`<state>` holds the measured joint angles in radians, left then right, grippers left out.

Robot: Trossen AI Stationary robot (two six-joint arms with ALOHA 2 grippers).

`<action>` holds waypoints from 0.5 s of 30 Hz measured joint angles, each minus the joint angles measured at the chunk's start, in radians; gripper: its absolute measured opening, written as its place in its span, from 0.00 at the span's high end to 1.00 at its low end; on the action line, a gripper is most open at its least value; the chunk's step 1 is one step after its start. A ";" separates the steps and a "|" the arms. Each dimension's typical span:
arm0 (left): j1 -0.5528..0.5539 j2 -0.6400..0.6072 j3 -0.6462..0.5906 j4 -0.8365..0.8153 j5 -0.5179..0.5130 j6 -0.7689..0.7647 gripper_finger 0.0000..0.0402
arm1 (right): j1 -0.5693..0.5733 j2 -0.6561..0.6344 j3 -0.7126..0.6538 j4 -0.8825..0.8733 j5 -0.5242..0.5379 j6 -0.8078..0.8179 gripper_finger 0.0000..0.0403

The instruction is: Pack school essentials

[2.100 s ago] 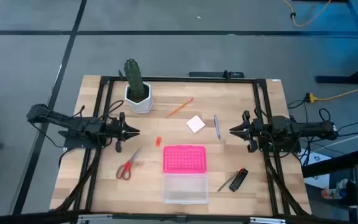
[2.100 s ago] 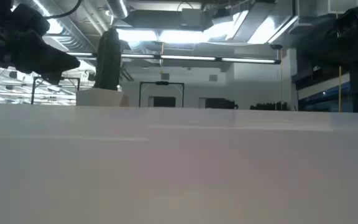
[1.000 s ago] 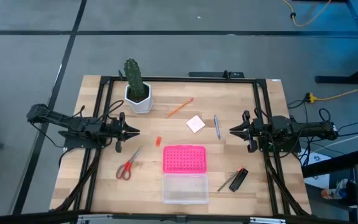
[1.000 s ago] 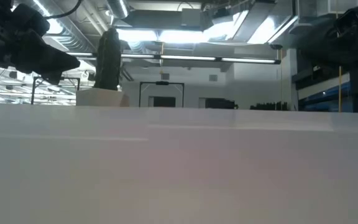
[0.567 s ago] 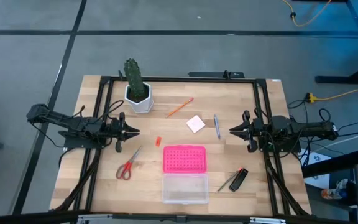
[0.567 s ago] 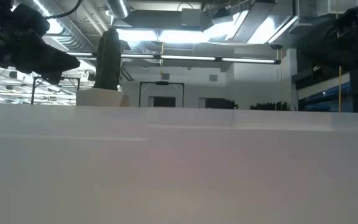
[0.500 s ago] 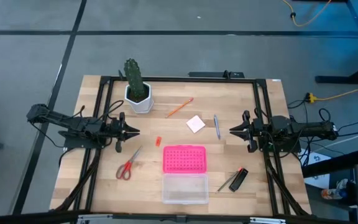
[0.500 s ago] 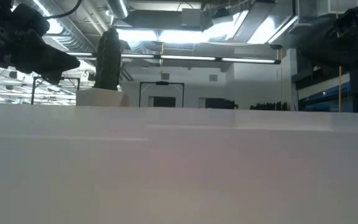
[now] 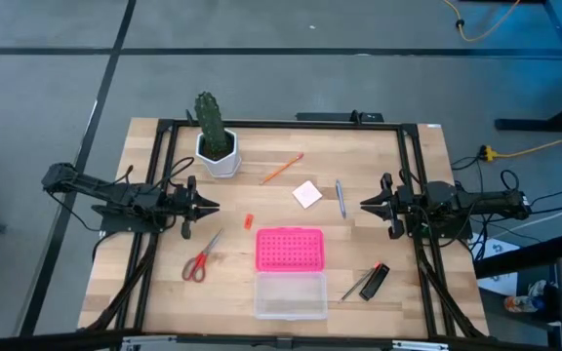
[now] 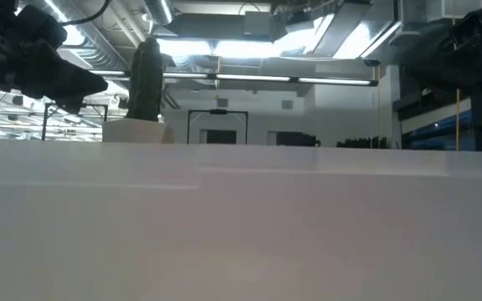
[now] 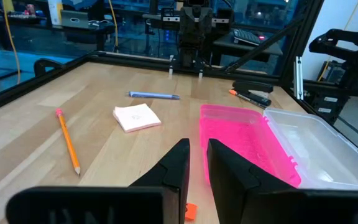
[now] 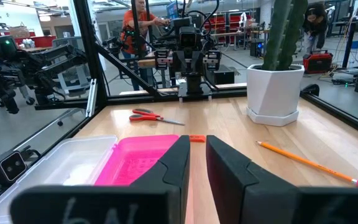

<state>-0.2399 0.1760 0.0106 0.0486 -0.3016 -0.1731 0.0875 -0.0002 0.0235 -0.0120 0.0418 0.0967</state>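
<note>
Count, stationery: one pair of red-handled scissors point(image 9: 201, 260), one thin orange pencil point(image 9: 282, 169), one blue pen point(image 9: 340, 198), one grey pen point(image 9: 357, 285), one black oblong block point(image 9: 377, 278), one tiny red-orange piece point(image 9: 247, 221), one pale pink square notepad point(image 9: 307, 193); all loose on the table.
Count, other: one green cactus in a white pot point(image 9: 214, 138) at 11 o'clock; one clear plastic box point(image 9: 289, 294) at 6 o'clock, its dotted pink lid point(image 9: 289, 249) folded open flat.
Left tool point(image 9: 212, 206): 9 o'clock edge, above the table, fingers nearly together with a slim gap, holding nothing.
Right tool point(image 9: 366, 204): 3 o'clock edge, same nearly closed stance, holding nothing.
Positions: scissors at 8 o'clock; pencil, notepad and blue pen toward 12 to 1 o'clock; block and grey pen side by side at 4 o'clock.
Open room: bare wood between the tools and around the table centre; black frame rails along the edges.
Surface: light wooden table point(image 9: 164, 283).
Room: grey floor; a person stands beyond the table in the right wrist view.
</note>
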 joint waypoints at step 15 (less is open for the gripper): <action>0.000 0.000 0.000 0.000 0.000 0.000 0.87 | 0.000 0.000 0.000 0.023 0.042 0.016 0.86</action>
<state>-0.2398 0.1760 0.0105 0.0486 -0.3016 -0.1730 0.0875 -0.0002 0.0238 0.0105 0.0838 0.1128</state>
